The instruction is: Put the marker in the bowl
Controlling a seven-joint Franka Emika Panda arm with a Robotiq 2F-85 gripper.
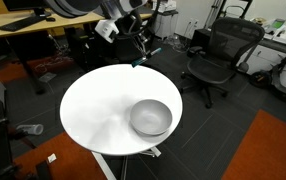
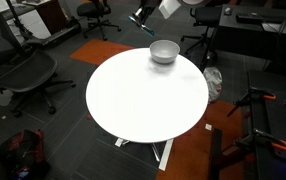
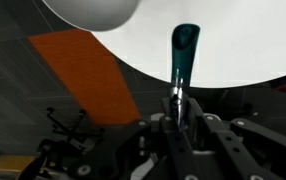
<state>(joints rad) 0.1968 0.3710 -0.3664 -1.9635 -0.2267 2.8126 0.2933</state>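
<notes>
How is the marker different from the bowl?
The marker is a thin teal stick; the bowl is round and silvery grey.
The marker is much smaller than the bowl.
The marker is held up in the air by the pincer; the bowl sits on the white table.
The marker is gripped; nothing touches the bowl.
</notes>
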